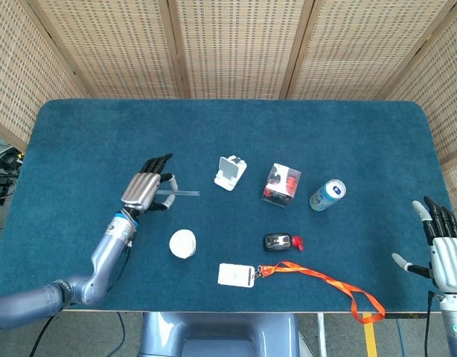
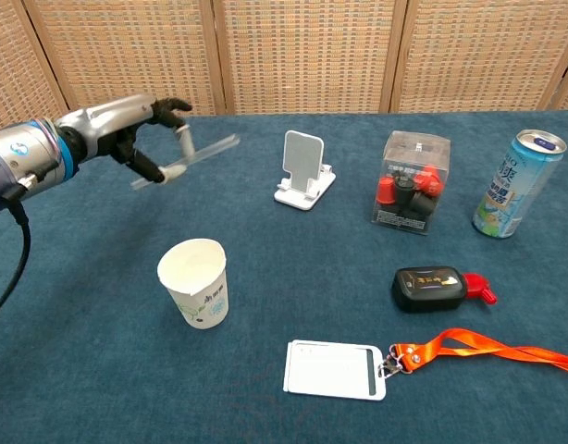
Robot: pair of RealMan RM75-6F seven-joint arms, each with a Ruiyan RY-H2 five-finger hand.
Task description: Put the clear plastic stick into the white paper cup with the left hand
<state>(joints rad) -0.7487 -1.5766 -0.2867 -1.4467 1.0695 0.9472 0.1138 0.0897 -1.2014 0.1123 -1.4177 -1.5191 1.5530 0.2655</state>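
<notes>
Risk: the clear plastic stick is held by a light pinch near its middle; judged liable to pivot or slip as it is tipped upright, then strike the rim and topple the white paper cup.
Left hand: raised off the counter, thumb and a finger pinching the stick, other fingers loosely extended.
Stick: tilted, one end projecting beyond the fingertips.
Cup: upright, below and nearer than the hand, apart from it.
Right hand: fingers spread, holding nothing, at the counter's right edge.
</notes>
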